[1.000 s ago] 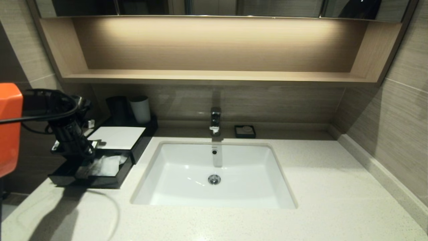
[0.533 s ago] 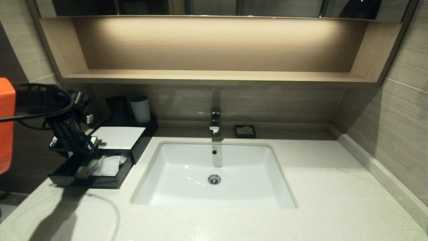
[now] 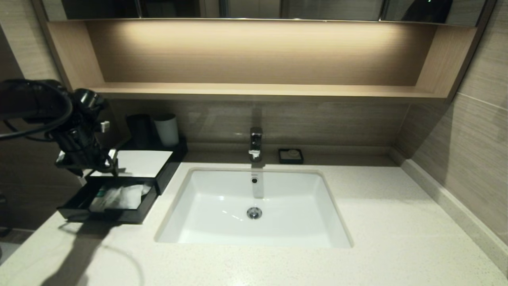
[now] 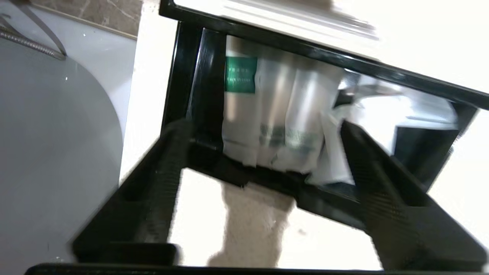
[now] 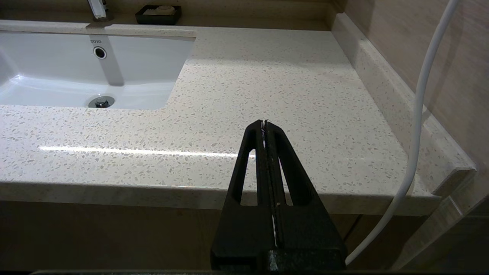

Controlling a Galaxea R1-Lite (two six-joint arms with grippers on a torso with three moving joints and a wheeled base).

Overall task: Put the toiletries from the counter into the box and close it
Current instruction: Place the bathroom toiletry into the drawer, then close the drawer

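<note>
A black box [image 3: 168,167] with a white top stands on the counter at the left. Its black drawer [image 3: 75,206] is pulled out toward me and holds several white toiletry packets [image 3: 119,196]. My left gripper [image 3: 95,169] hovers above the drawer's back left, open and empty. In the left wrist view the packets [image 4: 275,114], one with a green label, lie in the drawer [image 4: 267,183] beyond the open left gripper [image 4: 263,128]. My right gripper [image 5: 263,124] is shut and empty, low before the counter's front edge at the right, out of the head view.
A white sink [image 3: 254,206] with a faucet [image 3: 255,143] is in the middle. A black soap dish [image 3: 291,155] sits behind it. A dark cup [image 3: 139,129] and a white cup [image 3: 166,129] stand behind the box. A white cable [image 5: 416,126] hangs by the right wall.
My left arm has risen and drawn back from the drawer; its orange part has left the head view. The packets stay in the drawer.
</note>
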